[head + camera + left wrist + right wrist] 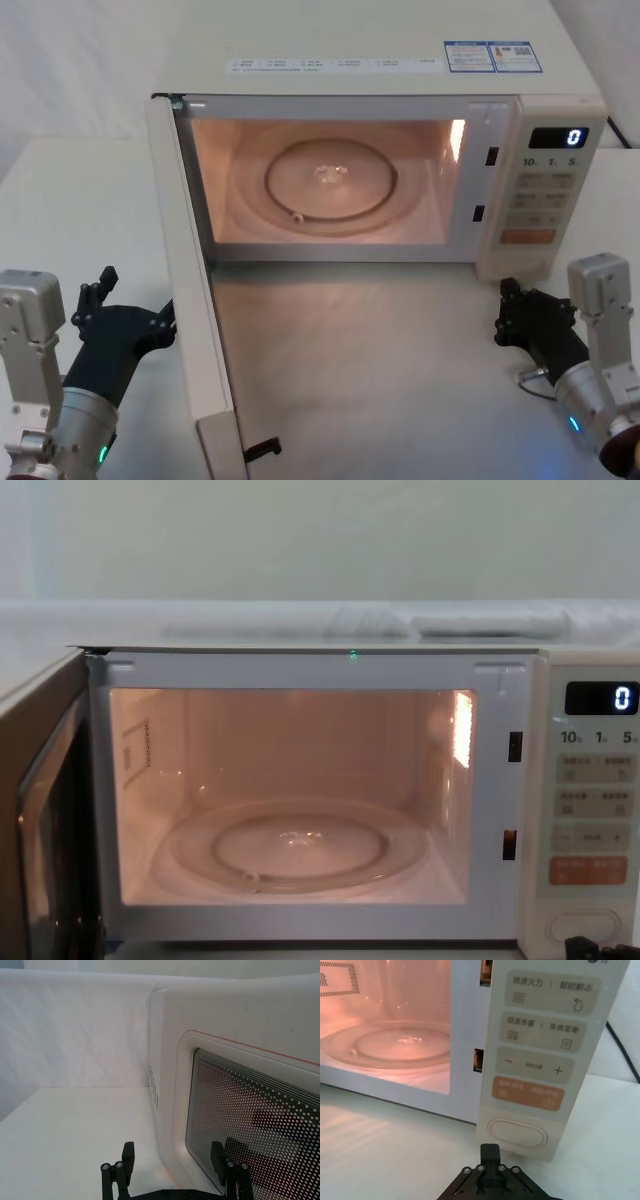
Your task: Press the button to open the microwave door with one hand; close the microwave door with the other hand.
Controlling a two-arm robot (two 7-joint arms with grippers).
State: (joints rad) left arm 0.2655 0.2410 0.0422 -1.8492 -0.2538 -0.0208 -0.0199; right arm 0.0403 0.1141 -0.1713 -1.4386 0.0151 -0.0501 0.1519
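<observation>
Microwave door (195,300) swung fully open at left, edge toward robot. Head view: left gripper (125,300) low, just left of door's outer face, fingers spread; right gripper (515,315) near control panel (545,190), on white surface (400,380). Lit cavity holds round glass turntable (330,180). Left wrist view: gripper (172,1160) released, beside dotted mesh window (260,1125). Right wrist view: gripper (490,1152) clenched, just before cream pill-shaped button (516,1133). Chest view: display (600,697) reads 0.
</observation>
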